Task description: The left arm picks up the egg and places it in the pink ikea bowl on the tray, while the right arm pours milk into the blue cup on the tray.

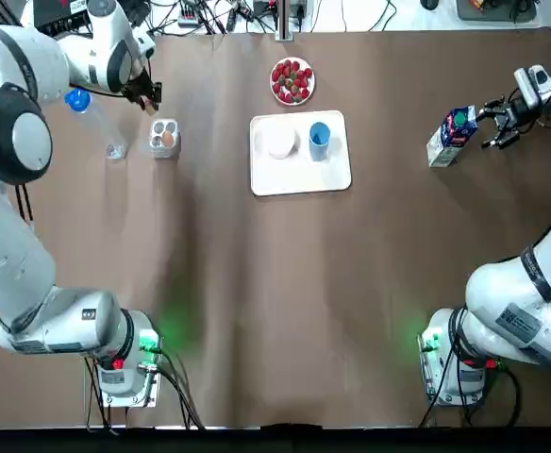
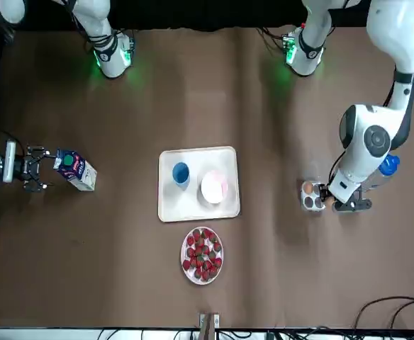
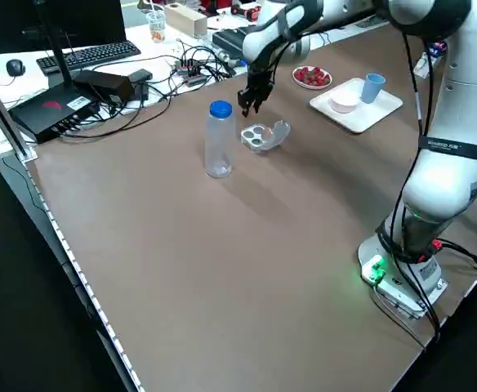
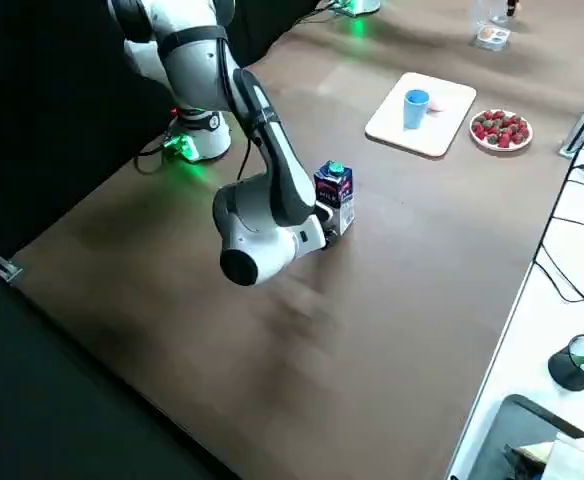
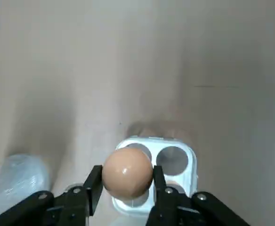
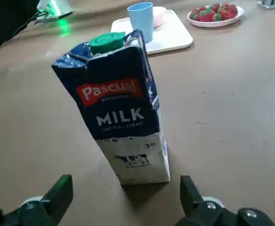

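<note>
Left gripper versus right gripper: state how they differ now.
The left gripper is shut on the egg, above the egg holder; the right gripper is open, empty. The left gripper points down; the right gripper lies level, facing the milk carton standing on the table. Both are black two-finger grippers.

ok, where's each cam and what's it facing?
Top: overhead, looking down at the table; left arm, right arm, bases at bottom.
Front: across the table, facing the robot; both arms, mirrored.
Left side: raised at its left, over the bottle; left arm.
Right side: raised at its right, over the milk carton; right arm.
Left wrist: left tool gripping the egg near the egg holder.
Right wrist: right tool, open, short of the milk carton.
Top and front share the tray.
</note>
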`<state>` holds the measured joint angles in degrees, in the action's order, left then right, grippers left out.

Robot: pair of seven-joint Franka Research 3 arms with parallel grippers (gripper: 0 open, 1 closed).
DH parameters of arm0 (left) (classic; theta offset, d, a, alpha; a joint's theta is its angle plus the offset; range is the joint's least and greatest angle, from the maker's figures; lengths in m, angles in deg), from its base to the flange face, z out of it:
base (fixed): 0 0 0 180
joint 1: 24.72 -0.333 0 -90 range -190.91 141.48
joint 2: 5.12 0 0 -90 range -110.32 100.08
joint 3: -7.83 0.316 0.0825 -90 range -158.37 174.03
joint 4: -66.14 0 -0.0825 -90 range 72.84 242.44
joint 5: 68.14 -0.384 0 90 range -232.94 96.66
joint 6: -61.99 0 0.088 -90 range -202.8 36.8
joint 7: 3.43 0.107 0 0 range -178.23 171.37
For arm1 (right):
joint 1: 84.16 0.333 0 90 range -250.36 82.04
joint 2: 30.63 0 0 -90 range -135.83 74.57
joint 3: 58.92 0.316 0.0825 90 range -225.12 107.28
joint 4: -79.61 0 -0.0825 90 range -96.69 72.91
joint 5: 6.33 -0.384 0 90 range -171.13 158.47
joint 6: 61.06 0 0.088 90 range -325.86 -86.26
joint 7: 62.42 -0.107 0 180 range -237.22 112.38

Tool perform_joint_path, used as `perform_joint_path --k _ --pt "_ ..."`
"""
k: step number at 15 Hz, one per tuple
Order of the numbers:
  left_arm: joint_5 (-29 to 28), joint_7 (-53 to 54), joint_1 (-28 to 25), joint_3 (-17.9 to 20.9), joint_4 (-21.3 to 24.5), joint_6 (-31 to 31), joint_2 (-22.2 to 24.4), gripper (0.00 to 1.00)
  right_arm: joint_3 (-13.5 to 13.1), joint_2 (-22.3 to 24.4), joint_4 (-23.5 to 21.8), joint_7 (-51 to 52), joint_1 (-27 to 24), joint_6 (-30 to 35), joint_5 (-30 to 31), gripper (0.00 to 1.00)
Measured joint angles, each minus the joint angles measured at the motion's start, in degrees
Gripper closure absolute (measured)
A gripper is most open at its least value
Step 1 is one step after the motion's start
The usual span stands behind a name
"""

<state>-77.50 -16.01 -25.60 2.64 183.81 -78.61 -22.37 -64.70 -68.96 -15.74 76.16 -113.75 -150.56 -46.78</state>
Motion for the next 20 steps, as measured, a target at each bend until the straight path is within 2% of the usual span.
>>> perform_joint_path --k 4,7,12,14,16,19,20 --pt "0.02 -5.14 -0.01 -3.61 -0.03 6.65 5.1 0.52 0.56 -1.48 0.05 3.95 0.06 0.34 -0.05 0.0" --pt "0.02 -15.34 0.18 -10.22 0.0 9.83 6.66 0.52 1.23 -2.26 0.09 5.88 0.1 0.45 -0.13 0.0" --pt "0.02 -33.59 2.42 -20.58 -1.86 10.05 5.46 0.52 1.7 -2.81 0.22 6.06 0.22 0.53 -1.61 0.0" --pt "0.05 -39.11 4.98 -22.7 -3.98 10.05 3.02 0.52 1.79 -3.2 0.22 6.07 0.33 0.55 -1.93 0.0" --pt "0.08 -45.06 9.35 -23.09 -7.67 9.97 -0.93 0.52 1.98 -3.69 0.23 6.11 0.37 0.55 -2.07 0.0" --pt "0.07 -52.41 16.07 -22.99 -15.7 9.92 -9.04 0.52 2.35 -4.26 0.25 6.18 0.4 0.54 -2.16 0.0" --pt "0.07 -53.56 19.01 -22.28 -20.39 9.82 -13.95 0.52 2.59 -4.51 0.25 6.4 0.41 0.54 -2.44 0.0"
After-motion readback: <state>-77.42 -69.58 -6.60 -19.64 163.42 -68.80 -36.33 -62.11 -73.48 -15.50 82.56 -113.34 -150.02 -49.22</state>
